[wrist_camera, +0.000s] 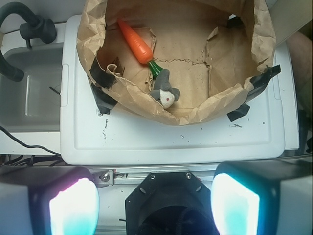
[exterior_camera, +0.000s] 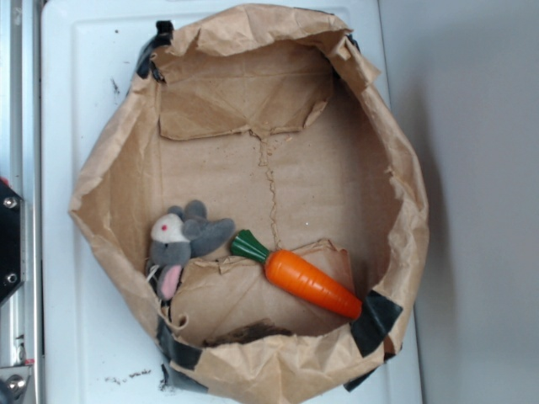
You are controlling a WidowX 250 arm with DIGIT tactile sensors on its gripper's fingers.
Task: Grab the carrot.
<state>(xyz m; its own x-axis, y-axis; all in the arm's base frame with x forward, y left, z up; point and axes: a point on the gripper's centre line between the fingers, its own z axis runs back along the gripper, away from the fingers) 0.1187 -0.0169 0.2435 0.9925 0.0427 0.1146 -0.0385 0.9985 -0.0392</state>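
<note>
Both views bright, even diffuse light, slightly soft focus overall. Exterior view: white table (exterior_camera: 84, 84) nearly blown out; paper bag (exterior_camera: 396, 168) casts a soft shadow on the grey surface beside it. Carrot (exterior_camera: 312, 284) shows a small glossy highlight. Wrist view: claw (wrist_camera: 154, 205) fingers (wrist_camera: 73, 208) close up, blurred, glowing pink-cyan; bag beyond the claw sharper, its inner wall shaded.

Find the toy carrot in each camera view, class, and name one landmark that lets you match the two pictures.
Exterior view: the carrot lies lower right of centre inside the paper bag, tip pointing lower right.
Wrist view: the carrot lies upper left of centre, in the same bag, tip pointing upper left.
Shared landmark: the grey plush animal sits beside the carrot's green stem end in both.
</note>
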